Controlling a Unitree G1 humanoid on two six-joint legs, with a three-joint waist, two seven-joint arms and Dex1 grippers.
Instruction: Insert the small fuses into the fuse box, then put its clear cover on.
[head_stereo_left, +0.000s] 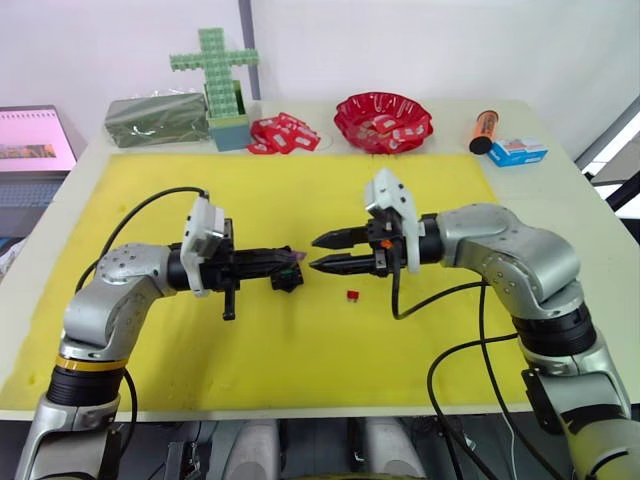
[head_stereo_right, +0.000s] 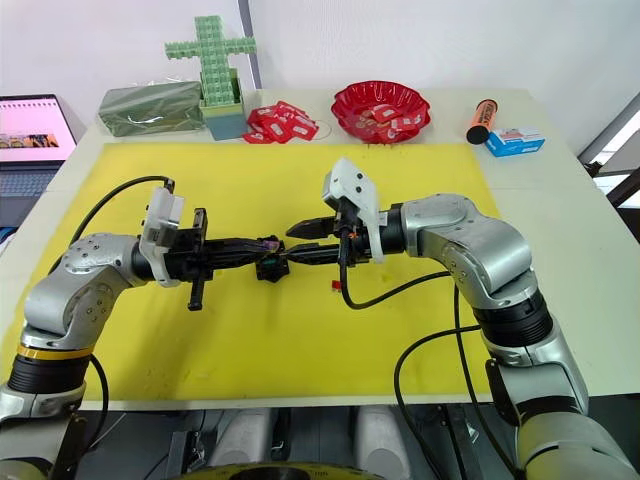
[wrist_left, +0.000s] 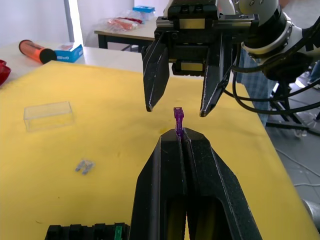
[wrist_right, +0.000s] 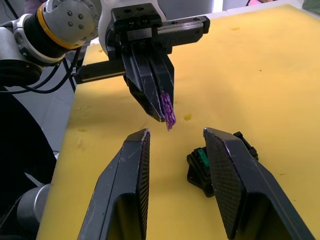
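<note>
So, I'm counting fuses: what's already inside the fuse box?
A green fuse sits in one slot of the fuse box. The right gripper's finger covers its remaining slots, so those can't be checked.

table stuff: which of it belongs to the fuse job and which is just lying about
For the job:
- purple fuse pinched in the left gripper
- red fuse
- grey fuse
- fuse box, green fuse already in it
- clear cover
- right gripper, open

Lying about:
- red bowl
- red-white packets
- green block cross
- orange marker
- laptop

White wall (head_stereo_left: 420, 40), pale table (head_stereo_left: 560, 190) under yellow mat (head_stereo_left: 300, 190), laptop (head_stereo_left: 30, 140) at left
</note>
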